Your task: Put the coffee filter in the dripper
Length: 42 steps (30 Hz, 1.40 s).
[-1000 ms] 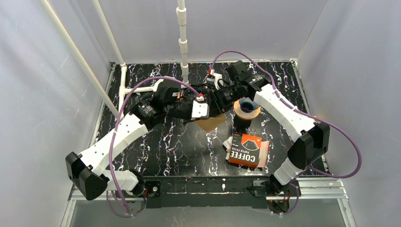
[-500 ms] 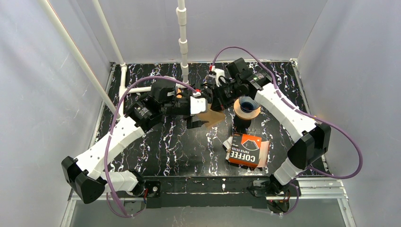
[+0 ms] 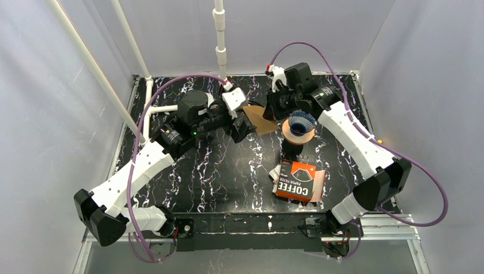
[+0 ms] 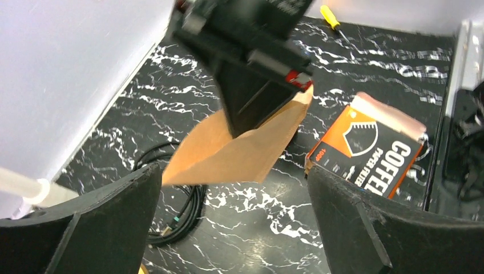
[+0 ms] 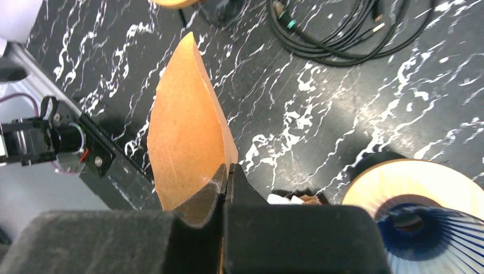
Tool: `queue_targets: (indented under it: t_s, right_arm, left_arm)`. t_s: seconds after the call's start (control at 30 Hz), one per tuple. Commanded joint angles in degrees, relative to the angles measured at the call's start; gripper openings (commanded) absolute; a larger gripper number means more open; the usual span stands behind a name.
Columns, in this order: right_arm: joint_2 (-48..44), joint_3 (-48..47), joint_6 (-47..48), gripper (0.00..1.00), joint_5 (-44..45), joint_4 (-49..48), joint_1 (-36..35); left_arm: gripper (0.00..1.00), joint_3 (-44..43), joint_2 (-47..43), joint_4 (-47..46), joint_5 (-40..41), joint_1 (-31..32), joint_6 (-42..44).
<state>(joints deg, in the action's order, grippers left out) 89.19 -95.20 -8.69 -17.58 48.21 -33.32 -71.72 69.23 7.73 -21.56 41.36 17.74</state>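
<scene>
The right pincer [image 5: 226,171] is clamping one edge of the brown coffee filter [image 5: 188,131], jaws pressed tight on the paper, and is holding it in the air over the far middle of the black marbled tabletop [image 3: 217,171]. The left pincer [image 4: 233,177] is hovering just beside the filter on its left-edge side, fingers [image 4: 85,228] spread wide and gripping nothing; the wrist view is showing the paper hanging between them without touching either. A white pipe [image 3: 220,43] is rising at the far edge. The orange-and-black filter box [image 3: 298,181] is lying flat right of centre, near the near edge. Just beyond it, toward the far edge, the dripper [image 3: 298,128] is standing upright on a dark base, its blue ribbed cone facing up, with the filter apart from it, to its left and above the table. A coil of black cables [image 5: 331,28] is lying near the far edge. A small yellow-handled tool [image 4: 330,14] is lying by the right edge.
</scene>
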Motion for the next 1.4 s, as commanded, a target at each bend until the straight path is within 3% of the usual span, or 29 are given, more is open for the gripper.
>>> queue_targets:
  t_s: [0.0,0.33,0.57,1.13,1.37]
  right_arm:
    - [-4.92,-0.63,-2.18,0.01,6.13,-5.61,1.16]
    - [-8.74,-0.66,-3.17,0.01,14.28,-6.55,5.28]
    - [-12.23,-0.17,-2.8,0.01,22.11,-6.9,7.05]
    - [-18.15,4.11,-4.52,0.01,35.34,-4.69,7.48]
    - [-19.75,7.33,-6.73,0.01,36.99,-4.22,7.66]
  left_arm:
    - [0.98,-1.07,-0.02,-2.8,9.68,-0.34,-13.85]
    - [0.98,-5.22,3.65,4.68,14.85,-0.33,-26.07]
    - [0.98,-8.39,8.81,10.61,13.18,-0.28,-32.37]
    - [0.98,-33.79,31.03,48.81,14.88,-0.35,-33.49]
    - [0.98,-35.74,32.51,49.53,15.47,-0.41,-35.83]
